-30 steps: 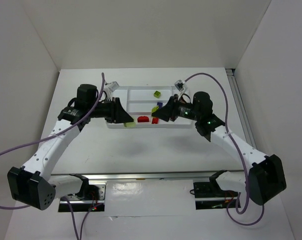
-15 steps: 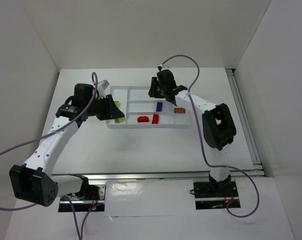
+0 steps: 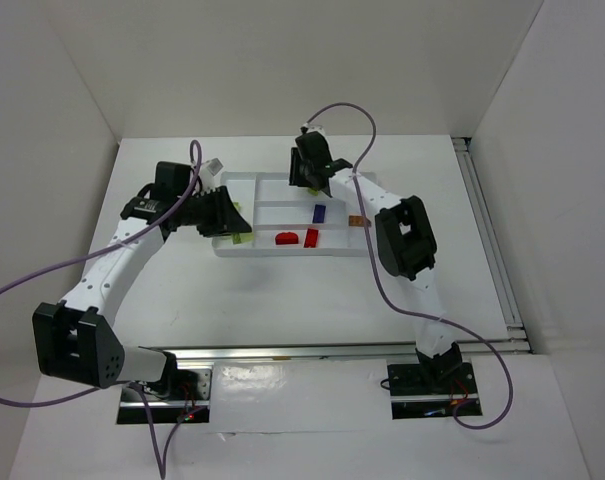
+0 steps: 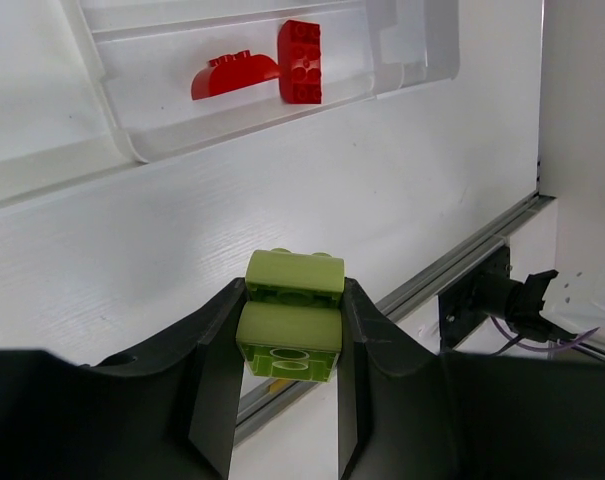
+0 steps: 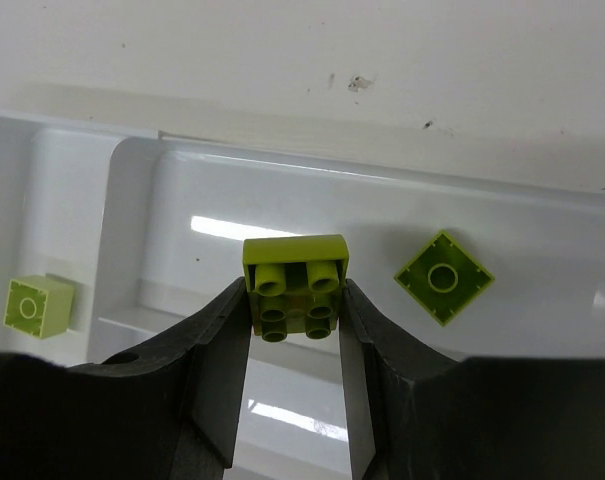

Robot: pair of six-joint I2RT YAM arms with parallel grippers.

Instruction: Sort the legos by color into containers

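Above the tray's (image 5: pixel 382 170) far side, right gripper (image 5: pixel 294 300) has arrived clamping a lime brick (image 5: pixel 294 262), ready to drop; left gripper (image 4: pixel 290 330) clamps a green brick (image 4: pixel 292 275).

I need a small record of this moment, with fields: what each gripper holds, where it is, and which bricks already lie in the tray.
left gripper: shut on first lime brick, near the left end of the tray
right gripper: shut on second lime brick, over a far compartment
loose lime bricks: two, in the tray, a divider between them
red bricks: two, side by side in one near compartment
blue brick: one, middle row
brown-orange brick: one, right end, partly behind the right arm
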